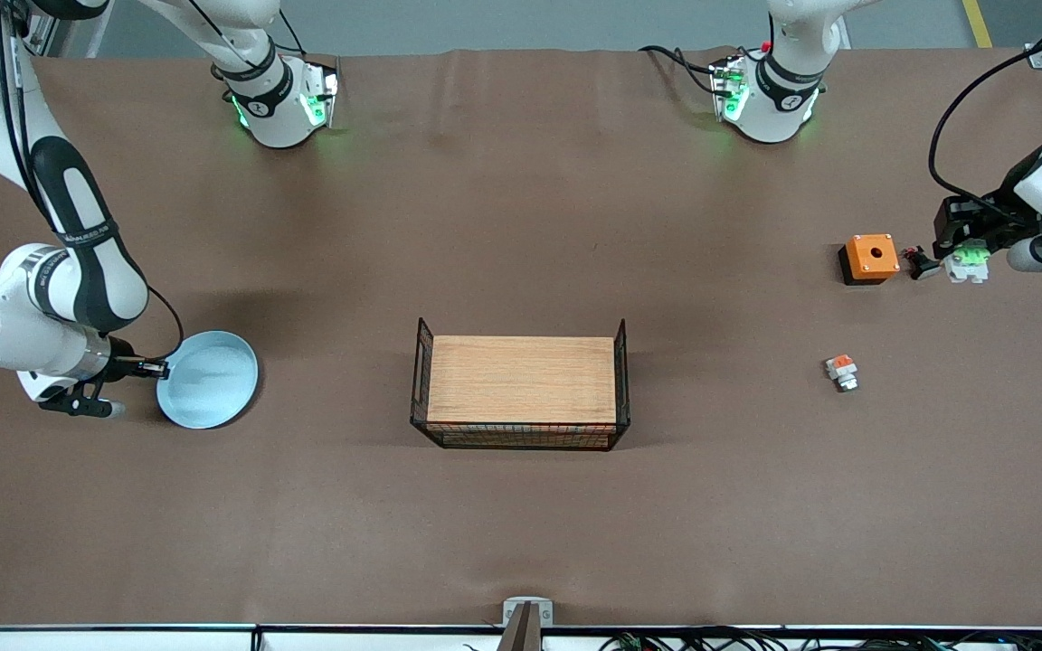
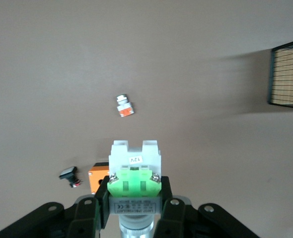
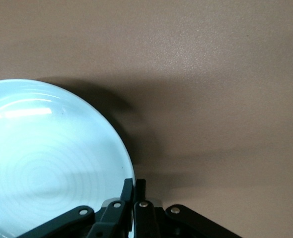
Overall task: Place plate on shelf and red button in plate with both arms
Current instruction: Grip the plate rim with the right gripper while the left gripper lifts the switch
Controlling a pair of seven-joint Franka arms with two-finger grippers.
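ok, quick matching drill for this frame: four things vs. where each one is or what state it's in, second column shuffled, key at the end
Things:
1. plate
2. red button
3. white part with the orange tab
4. wire basket

States:
A. lying loose on the table, nearer the front camera than the orange box
B. mid-table, wooden board inside
C. rim pinched by the right gripper, at the right arm's end
D. held in the left gripper, up off the table

Pairs: 1-C, 2-D, 3-A, 4-B
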